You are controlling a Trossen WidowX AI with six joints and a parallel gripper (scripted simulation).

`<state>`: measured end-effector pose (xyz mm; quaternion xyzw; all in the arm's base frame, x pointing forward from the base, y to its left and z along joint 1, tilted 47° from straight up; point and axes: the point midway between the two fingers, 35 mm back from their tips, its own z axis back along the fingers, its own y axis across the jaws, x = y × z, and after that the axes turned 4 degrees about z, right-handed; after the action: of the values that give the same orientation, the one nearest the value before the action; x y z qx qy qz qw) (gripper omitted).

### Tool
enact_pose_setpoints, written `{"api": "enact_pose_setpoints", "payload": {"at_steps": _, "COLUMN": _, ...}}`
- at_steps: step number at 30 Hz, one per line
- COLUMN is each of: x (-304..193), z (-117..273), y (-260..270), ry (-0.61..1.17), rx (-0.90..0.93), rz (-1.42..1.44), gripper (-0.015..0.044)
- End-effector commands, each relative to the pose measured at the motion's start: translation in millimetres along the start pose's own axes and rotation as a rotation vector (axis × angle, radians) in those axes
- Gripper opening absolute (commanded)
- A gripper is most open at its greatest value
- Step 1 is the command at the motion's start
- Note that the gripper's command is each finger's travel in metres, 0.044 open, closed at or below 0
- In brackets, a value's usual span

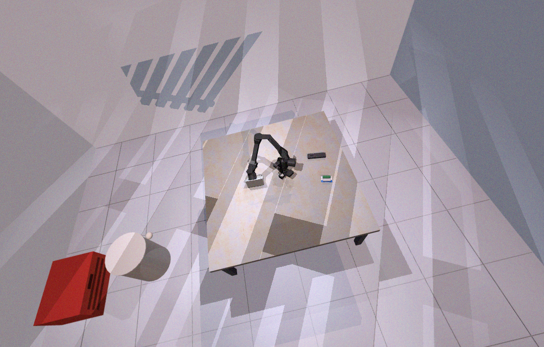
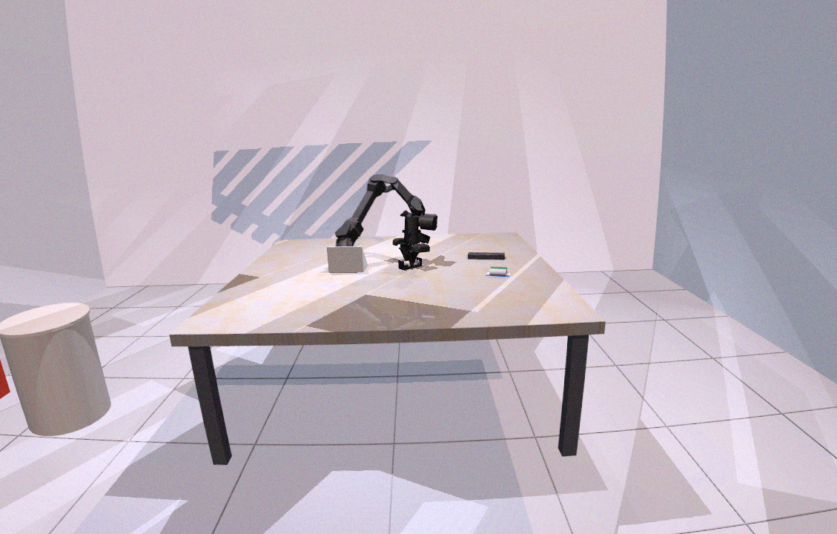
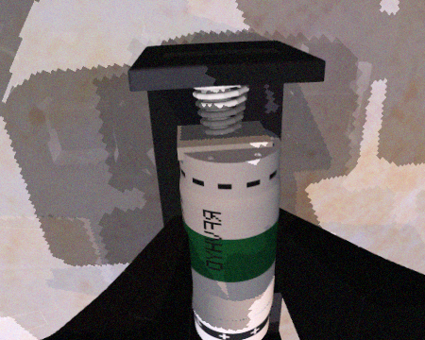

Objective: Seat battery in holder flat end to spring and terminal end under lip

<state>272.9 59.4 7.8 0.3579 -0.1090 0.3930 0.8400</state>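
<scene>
The white battery with a green band (image 3: 243, 205) lies lengthwise along the black holder (image 3: 227, 68) in the wrist view. Its flat end, with dashes, faces the coil spring (image 3: 220, 106); its plus-marked terminal end is at the bottom edge. A pale plate (image 3: 222, 138) shows between spring and flat end; I cannot tell whether they touch. The lip is not visible, and how deep the battery sits is unclear. My gripper (image 1: 282, 175) (image 2: 410, 262) (image 3: 227, 225) is shut on the battery, one dark finger on each side, low at the table. Battery and holder are tiny in the top and exterior views.
A dark flat bar (image 1: 316, 155) (image 2: 485, 255) lies right of the gripper. A small green, white and blue object (image 1: 326, 179) (image 2: 498, 271) lies nearer the table's right side. A grey box (image 1: 255, 182) (image 2: 345, 260) stands by the arm's base.
</scene>
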Motion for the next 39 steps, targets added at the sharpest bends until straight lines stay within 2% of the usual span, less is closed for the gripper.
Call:
{"api": "enact_pose_setpoints", "payload": {"at_steps": 1, "x": -6, "z": -1, "y": 2, "ry": 0.003, "rx": 0.0, "rz": -0.001, "gripper": 0.0084}}
{"api": "enact_pose_setpoints", "payload": {"at_steps": 19, "x": -6, "z": -1, "y": 2, "ry": 0.0, "rx": 0.0, "rz": -0.001, "gripper": 0.0084}}
{"api": "enact_pose_setpoints", "payload": {"at_steps": 23, "x": -6, "z": -1, "y": 2, "ry": 0.0, "rx": 0.0, "rz": -0.001, "gripper": 0.0187}}
{"api": "enact_pose_setpoints", "payload": {"at_steps": 39, "x": -7, "z": 14, "y": 2, "ry": -0.001, "rx": 0.002, "rz": -0.004, "gripper": 0.0187}}
